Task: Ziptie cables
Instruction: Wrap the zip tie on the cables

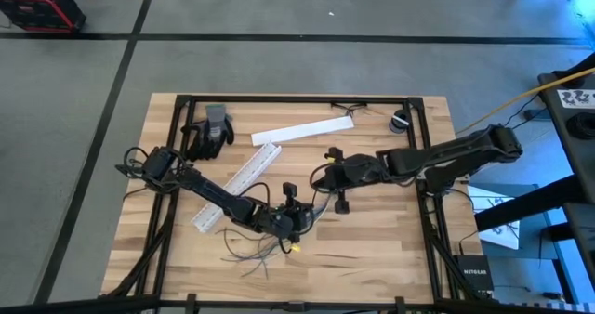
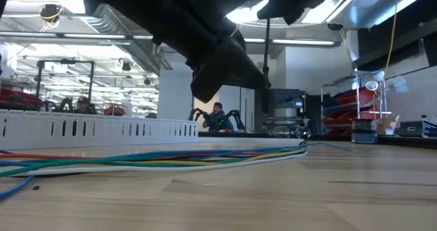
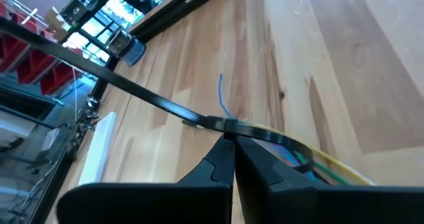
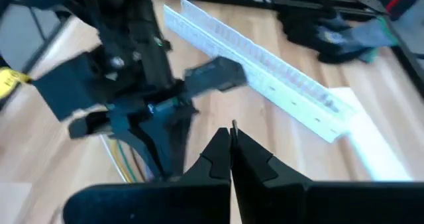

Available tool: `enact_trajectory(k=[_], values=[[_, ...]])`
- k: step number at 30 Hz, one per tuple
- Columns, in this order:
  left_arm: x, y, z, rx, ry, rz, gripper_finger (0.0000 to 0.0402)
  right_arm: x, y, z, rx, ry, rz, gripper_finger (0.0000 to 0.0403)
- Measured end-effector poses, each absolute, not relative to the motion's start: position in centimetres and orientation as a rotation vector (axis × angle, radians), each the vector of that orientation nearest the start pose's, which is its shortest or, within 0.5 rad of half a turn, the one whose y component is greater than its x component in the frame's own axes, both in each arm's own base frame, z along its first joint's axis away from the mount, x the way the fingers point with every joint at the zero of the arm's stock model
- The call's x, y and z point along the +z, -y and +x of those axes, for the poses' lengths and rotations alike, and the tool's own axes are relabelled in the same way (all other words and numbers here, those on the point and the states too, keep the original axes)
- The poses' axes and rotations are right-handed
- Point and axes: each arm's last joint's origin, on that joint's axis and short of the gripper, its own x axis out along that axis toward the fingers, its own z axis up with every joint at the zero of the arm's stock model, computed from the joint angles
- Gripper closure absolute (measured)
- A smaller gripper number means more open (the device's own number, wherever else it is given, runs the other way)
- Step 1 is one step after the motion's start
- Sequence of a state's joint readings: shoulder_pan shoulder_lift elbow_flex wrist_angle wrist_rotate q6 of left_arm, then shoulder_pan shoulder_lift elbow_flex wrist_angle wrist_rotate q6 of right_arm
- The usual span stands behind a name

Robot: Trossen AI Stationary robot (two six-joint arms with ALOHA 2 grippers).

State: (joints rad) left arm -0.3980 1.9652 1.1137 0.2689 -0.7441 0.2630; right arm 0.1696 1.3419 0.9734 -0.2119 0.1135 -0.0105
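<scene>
The left gripper (image 3: 232, 139) clenched the zip tie (image 3: 152, 101) round the cables (image 3: 301, 152) low on the worktop (image 1: 390, 240); the right gripper (image 4: 230, 139) pinched its tail. Over-pulling might snap it.

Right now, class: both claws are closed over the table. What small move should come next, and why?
Probably the right claw should pull its thin dark strip away from the left claw, likely tightening the zip tie. The left claw is shut where the tie meets the cables, and its long black tail runs up to the right claw.
</scene>
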Motion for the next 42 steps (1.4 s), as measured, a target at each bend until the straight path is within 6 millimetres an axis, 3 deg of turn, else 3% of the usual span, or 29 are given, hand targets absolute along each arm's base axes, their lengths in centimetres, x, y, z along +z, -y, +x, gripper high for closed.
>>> enact_trajectory(k=[7, 13, 35, 42], values=[[15.2, 13.6, 37.8, 0.276, -0.554, 0.561, 0.0401, 30.4, -4.1, 27.1, -0.01, -0.557, -0.132, 0.0403], [15.1, 13.6, 37.8, 0.276, -0.557, 0.562, 0.0401, 31.7, -3.8, 25.8, -0.025, -0.532, -0.127, 0.0403], [15.1, 13.5, 37.8, 0.279, -0.557, 0.552, 0.0401, 32.5, -3.5, 24.4, -0.041, -0.535, -0.127, 0.0401], [14.9, 13.4, 37.8, 0.287, -0.557, 0.503, 0.0401, 32.6, -3.0, 22.8, -0.14, -0.61, -0.113, 0.0336]])
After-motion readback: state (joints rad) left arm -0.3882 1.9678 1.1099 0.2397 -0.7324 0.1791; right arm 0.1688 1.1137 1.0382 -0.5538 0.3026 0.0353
